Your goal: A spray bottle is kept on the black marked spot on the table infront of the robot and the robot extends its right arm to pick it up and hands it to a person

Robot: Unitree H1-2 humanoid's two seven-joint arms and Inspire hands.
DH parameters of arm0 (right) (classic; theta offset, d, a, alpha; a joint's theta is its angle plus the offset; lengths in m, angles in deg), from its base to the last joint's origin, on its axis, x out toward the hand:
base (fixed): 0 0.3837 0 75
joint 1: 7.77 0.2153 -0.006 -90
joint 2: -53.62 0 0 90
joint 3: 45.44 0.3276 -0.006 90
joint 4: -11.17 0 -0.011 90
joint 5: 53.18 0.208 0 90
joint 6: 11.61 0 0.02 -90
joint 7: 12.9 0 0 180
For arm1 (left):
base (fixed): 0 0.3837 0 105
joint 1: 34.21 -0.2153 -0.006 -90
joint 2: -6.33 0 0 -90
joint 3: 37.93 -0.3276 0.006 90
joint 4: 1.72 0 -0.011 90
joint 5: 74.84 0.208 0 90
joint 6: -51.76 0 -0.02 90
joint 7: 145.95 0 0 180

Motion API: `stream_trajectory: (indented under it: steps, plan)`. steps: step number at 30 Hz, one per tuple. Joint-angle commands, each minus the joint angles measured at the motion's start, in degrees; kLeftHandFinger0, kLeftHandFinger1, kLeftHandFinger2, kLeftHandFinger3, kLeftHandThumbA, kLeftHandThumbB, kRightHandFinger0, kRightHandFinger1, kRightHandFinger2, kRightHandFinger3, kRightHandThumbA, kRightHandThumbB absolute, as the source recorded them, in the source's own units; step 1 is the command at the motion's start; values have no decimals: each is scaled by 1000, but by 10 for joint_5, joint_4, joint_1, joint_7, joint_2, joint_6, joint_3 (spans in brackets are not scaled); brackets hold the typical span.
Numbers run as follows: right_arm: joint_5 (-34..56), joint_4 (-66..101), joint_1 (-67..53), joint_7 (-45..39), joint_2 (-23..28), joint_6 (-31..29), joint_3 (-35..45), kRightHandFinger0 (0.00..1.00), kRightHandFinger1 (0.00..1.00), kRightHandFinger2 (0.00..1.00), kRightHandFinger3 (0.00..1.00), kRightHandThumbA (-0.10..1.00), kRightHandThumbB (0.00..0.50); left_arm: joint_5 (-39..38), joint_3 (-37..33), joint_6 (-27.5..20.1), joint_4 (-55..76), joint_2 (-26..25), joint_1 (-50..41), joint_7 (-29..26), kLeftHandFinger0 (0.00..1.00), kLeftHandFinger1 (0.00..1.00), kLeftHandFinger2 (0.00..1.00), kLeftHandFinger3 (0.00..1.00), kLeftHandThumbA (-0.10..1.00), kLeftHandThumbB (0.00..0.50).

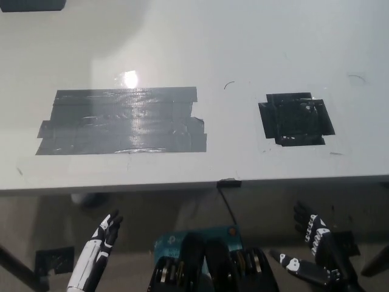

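From the head view, the white desk (pixel 255 36) carried a small black marked spot (pixel 296 118) and a wide grey tape patch (pixel 121 120); no spray bottle showed. Below the desk edge, the right hand (pixel 313 255) hung with fingers spread, holding nothing; the left hand (pixel 104 234) rested likewise.

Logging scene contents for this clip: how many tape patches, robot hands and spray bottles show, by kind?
Tape patches on the white table: 2 (large grey tape rectangle, small black tape square)
Robot hands: 2 (white left hand, black right hand)
Spray bottles: 0
Total: 4
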Motion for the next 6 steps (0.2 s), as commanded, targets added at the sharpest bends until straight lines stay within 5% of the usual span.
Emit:
stream_trajectory:
  steps: [1, 6]
  plan:
    - [-11, 3, 13, -6, 3, -32, -8, 1000, 1000, 1000, 1000, 850, 354, -1, 11, -17, 18, -1, -5, -15, 1000, 1000, 1000, 1000, 1000, 306]
    - [-15, 2, 15, -3, 4, -32, -9, 1000, 1000, 1000, 1000, 849, 363, -7, 14, -11, 26, 0, -1, -13, 1000, 1000, 1000, 1000, 1000, 278]
